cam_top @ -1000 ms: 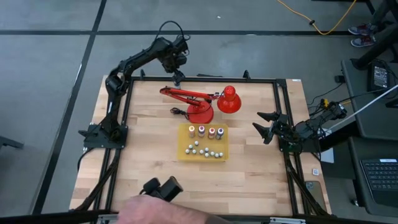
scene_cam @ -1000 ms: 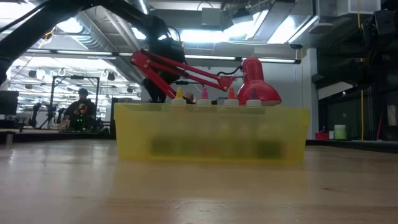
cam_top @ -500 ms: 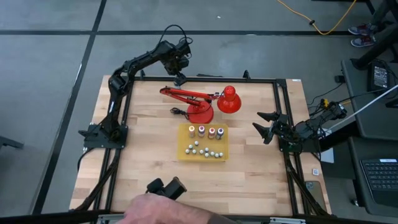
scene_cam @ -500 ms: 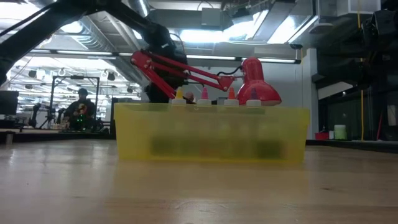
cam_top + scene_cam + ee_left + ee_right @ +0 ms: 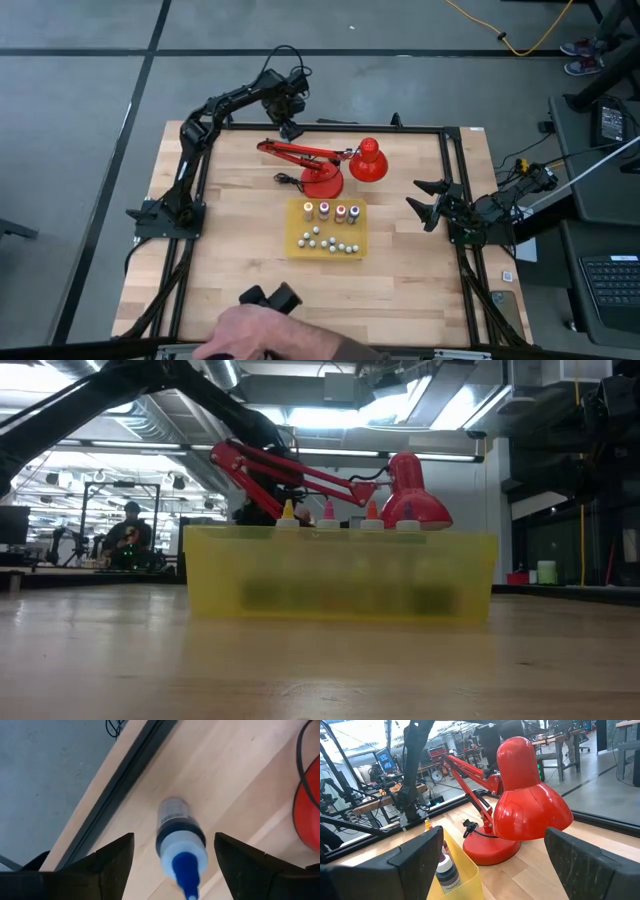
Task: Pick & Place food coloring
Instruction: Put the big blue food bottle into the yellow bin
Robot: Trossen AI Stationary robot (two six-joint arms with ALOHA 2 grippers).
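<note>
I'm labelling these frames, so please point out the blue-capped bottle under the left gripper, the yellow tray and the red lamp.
blue-capped bottle (image 5: 180,839), left wrist view, on its body.
yellow tray (image 5: 340,575), low view, on its front wall.
red lamp (image 5: 527,802), right wrist view, on its shade.

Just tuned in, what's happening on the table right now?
The left gripper hangs open at the table's far edge, behind the red desk lamp, directly over a blue-capped food coloring bottle that stands on the wood, not gripped. Four more bottles stand in the yellow tray. The right gripper waits open at the right side.
</note>
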